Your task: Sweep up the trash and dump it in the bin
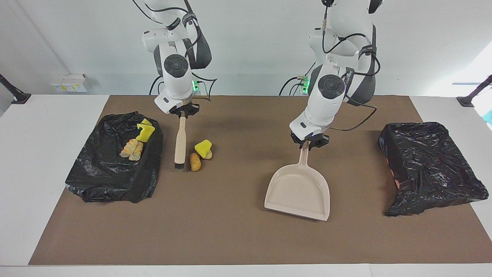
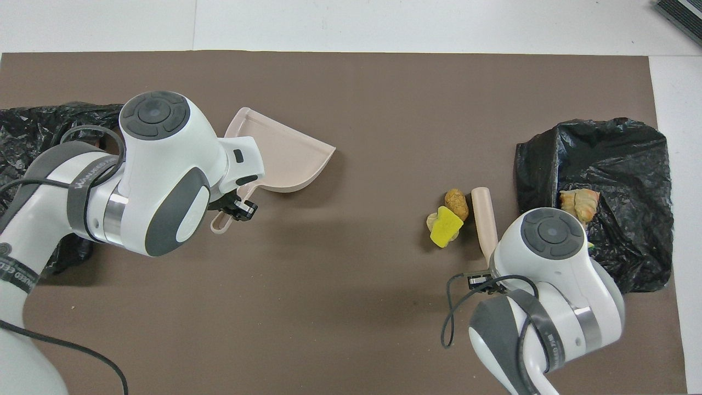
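Facing view: right gripper (image 1: 183,112) is clamping the brush (image 1: 179,143) beside the trash (image 1: 200,154), left gripper (image 1: 308,141) is gripping the dustpan (image 1: 298,191); dustpan mouth should be meeting that trash before sweeping.
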